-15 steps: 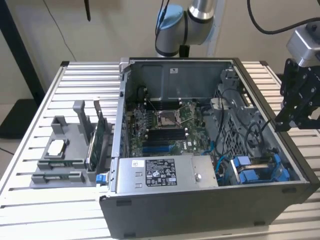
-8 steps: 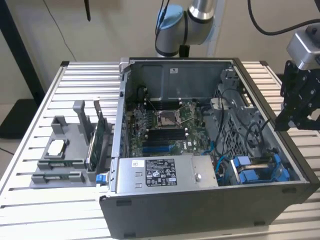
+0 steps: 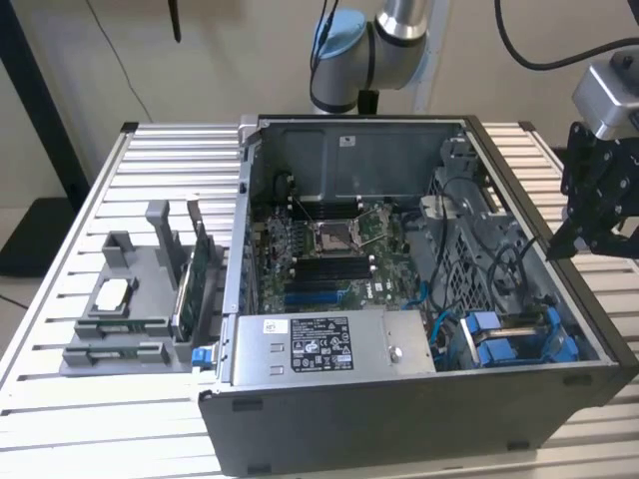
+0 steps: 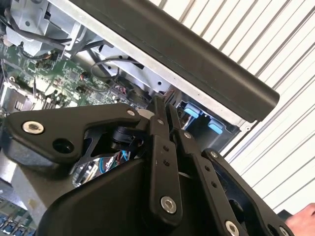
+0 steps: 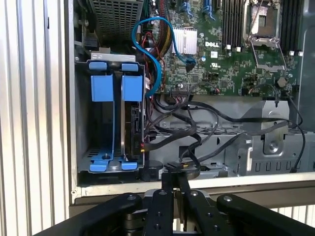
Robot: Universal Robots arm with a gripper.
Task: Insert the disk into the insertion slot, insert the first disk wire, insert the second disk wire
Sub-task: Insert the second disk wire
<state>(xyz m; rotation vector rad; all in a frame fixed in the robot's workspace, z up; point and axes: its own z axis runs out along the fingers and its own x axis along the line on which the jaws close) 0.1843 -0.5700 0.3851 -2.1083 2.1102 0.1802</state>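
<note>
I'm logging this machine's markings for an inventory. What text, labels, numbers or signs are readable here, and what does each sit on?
White label on the power supply: print and symbols too small to read.
Small white sticker on the back wall of the case: too small to read.
White brand mark on the motherboard in the first wrist view: a logo, not quoted; the tiny board lettering around it is too small to read.

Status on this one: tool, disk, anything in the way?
Tool shut, empty-looking, outside the computer case. Two blue carriers seated in drive cage. Black cables loose beside the cage.
</note>
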